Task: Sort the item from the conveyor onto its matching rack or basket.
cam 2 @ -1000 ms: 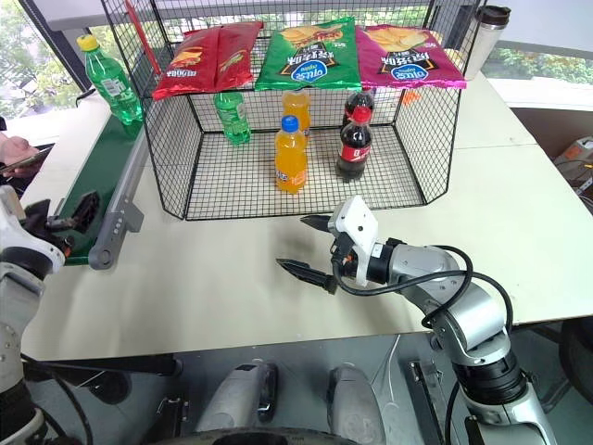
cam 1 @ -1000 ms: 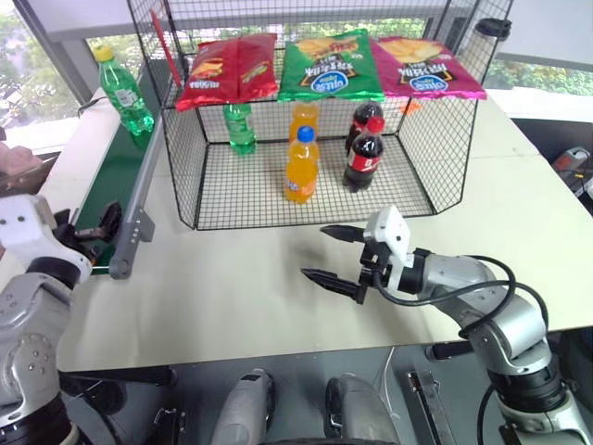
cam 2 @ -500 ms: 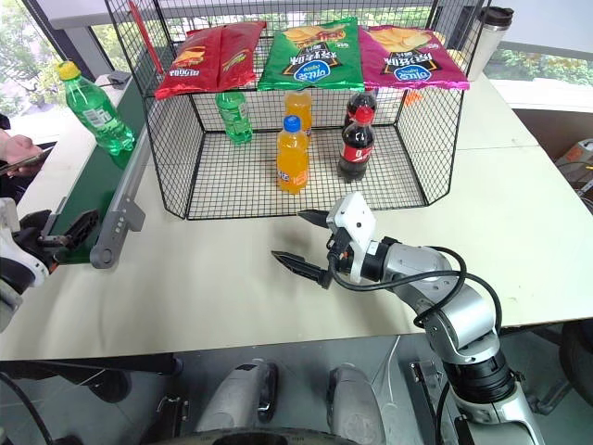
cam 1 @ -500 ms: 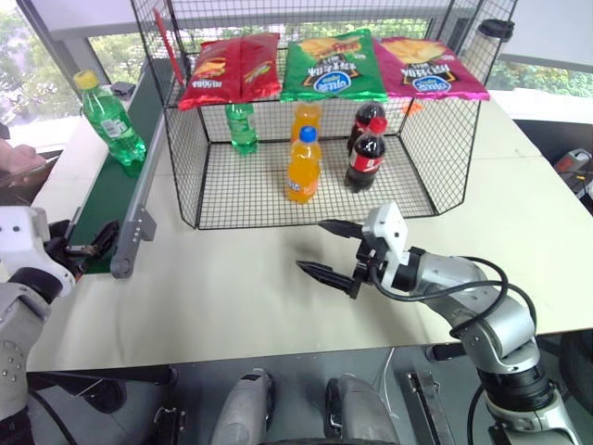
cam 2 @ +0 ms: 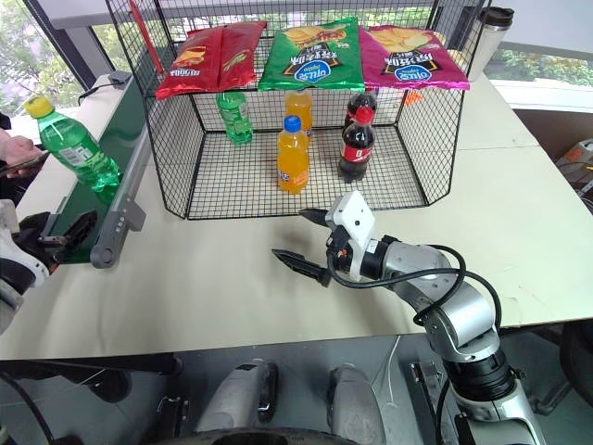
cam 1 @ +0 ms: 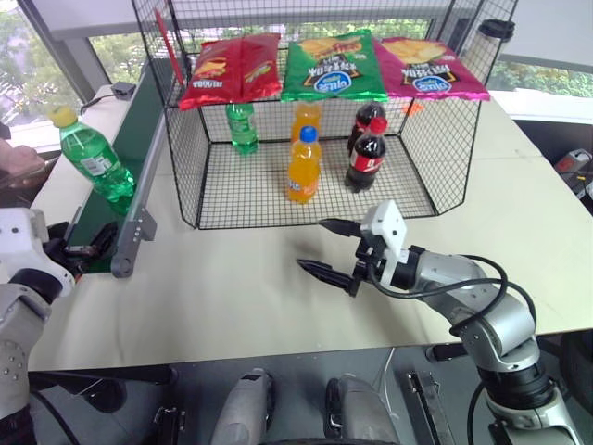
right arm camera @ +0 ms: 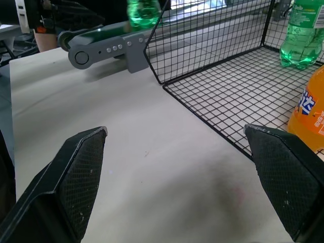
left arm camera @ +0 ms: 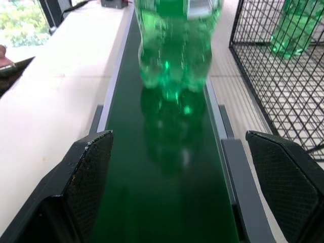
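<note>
A clear-green soda bottle (cam 1: 94,165) with a yellow cap stands upright on the dark green conveyor (cam 1: 116,181), beside the black wire-mesh cage (cam 1: 306,190), near the belt's end roller.

Not much here reads clearly. The green chip bag (cam 1: 332,67) on top of the black wire cage (cam 1: 185,148) carries a blue oval logo with white lettering, too small to make out. The red chip bag (cam 1: 227,69) has pale lettering along its lower edge, also unreadable. The orange bottle (right arm camera: 310,114) shows white letter fragments on its blue label, nothing whole.
</note>
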Robot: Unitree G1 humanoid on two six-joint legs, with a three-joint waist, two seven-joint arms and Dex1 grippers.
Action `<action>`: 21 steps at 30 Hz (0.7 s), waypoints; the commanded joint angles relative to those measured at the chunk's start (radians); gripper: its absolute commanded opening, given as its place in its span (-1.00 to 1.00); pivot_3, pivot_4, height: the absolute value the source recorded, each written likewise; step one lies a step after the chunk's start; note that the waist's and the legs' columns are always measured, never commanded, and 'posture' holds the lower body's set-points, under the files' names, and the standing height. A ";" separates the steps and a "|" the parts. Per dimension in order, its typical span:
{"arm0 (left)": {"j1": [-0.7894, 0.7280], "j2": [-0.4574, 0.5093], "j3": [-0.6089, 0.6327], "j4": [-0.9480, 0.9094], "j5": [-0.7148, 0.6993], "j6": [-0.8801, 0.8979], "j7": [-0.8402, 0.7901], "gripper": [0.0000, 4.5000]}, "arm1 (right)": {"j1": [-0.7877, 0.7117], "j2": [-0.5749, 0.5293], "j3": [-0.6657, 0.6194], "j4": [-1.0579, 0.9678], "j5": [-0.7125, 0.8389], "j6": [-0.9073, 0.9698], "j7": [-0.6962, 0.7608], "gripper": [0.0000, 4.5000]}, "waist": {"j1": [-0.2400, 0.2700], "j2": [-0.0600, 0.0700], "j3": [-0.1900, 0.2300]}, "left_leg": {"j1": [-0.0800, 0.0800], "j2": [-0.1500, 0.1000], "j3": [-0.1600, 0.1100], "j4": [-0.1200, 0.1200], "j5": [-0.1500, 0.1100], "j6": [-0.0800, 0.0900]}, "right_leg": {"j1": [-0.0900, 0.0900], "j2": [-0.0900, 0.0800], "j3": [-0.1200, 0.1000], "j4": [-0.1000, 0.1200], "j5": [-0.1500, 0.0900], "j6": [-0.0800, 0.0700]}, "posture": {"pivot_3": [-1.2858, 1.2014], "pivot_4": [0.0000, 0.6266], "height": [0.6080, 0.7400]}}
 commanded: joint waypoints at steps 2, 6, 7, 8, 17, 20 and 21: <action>-0.027 0.005 0.019 0.004 0.019 -0.038 0.017 0.93 | -0.015 -0.005 -0.001 -0.044 0.002 -0.008 -0.002 1.00 | 0.000 0.000 0.000 | 0.000 0.000 0.000 0.000 0.000 0.000 | 0.000 0.000 0.000 0.000 0.000 0.000 | 0.03 -0.52 0.98; -0.074 0.009 0.021 0.017 0.014 -0.038 0.032 0.93 | -0.012 -0.007 -0.003 -0.043 0.002 -0.009 -0.001 1.00 | 0.001 0.000 0.000 | 0.000 0.000 0.000 0.000 0.000 0.000 | 0.000 0.000 0.000 0.000 0.000 0.000 | 0.03 -0.52 0.98; -0.088 0.013 0.015 0.021 0.018 -0.038 0.034 0.93 | -0.011 -0.006 -0.004 -0.042 0.004 -0.008 -0.002 1.00 | 0.001 0.000 0.000 | 0.000 0.000 0.000 0.000 0.000 0.000 | 0.000 0.000 0.000 0.000 0.000 0.000 | 0.03 -0.52 0.98; -0.098 0.016 0.010 0.025 0.022 -0.038 0.036 0.93 | -0.011 -0.005 -0.005 -0.041 0.004 -0.008 -0.003 1.00 | 0.000 0.000 0.000 | 0.000 0.000 0.000 0.000 0.000 0.000 | 0.000 0.000 0.000 0.000 0.000 0.000 | 0.03 -0.52 0.98; -0.058 -0.009 -0.035 -0.006 0.000 -0.050 -0.044 0.35 | -0.003 -0.006 -0.008 -0.037 -0.001 -0.012 -0.007 1.00 | -0.001 0.000 0.000 | 0.000 0.000 0.000 -0.001 0.000 0.000 | 0.000 0.001 0.000 0.000 0.000 0.000 | 0.03 -0.52 0.98; -0.063 -0.007 -0.016 -0.019 -0.042 -0.039 -0.058 0.25 | -0.001 -0.009 -0.010 -0.038 0.000 -0.011 -0.008 1.00 | 0.008 0.000 0.000 | 0.000 0.000 0.000 0.000 0.000 0.000 | 0.000 0.000 0.000 0.000 0.000 0.000 | 0.03 -0.52 0.98; -0.064 -0.006 -0.012 -0.023 -0.054 -0.035 -0.061 0.25 | -0.001 -0.009 -0.010 -0.039 0.001 -0.010 -0.008 1.00 | 0.011 0.000 0.000 | 0.000 0.000 0.000 0.001 0.000 0.000 | 0.000 0.000 0.000 0.000 0.000 0.000 | 0.03 -0.52 0.98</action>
